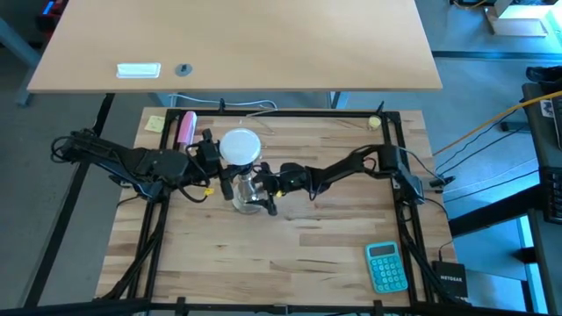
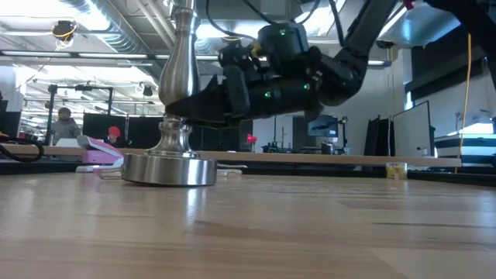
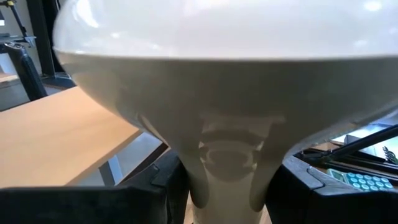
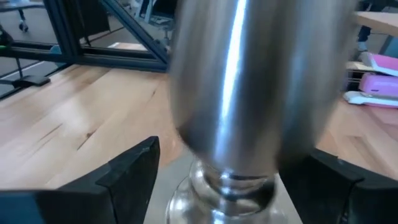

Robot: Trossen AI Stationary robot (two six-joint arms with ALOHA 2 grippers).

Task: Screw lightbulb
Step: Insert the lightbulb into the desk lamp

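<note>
The white frosted lightbulb (image 1: 239,145) stands upright over the shiny metal stand (image 1: 248,195), with my left gripper (image 1: 219,163) shut on it from the table's left. In the left wrist view the globe (image 3: 217,74) fills the top. The stand's round base (image 2: 169,167) rests on the table. My right gripper (image 4: 230,180) is open and low, one finger on each side of the stand's stem (image 4: 249,87), apart from it. Whether the bulb's screw end is in the socket is hidden. My left gripper pinches the bulb's narrow neck (image 3: 217,168) between its two fingers (image 3: 155,193), just under the globe. The fingers come in level from the table's left. The bulb is upright with its globe above the fingers; its lower end is cut off below the picture.
A teal calculator (image 1: 385,266) lies near the front right corner. A pink object (image 1: 185,127) and a yellow note (image 1: 155,123) lie at the far left. Black frame rails (image 1: 399,175) border the table. Bare wood lies in front of the stand.
</note>
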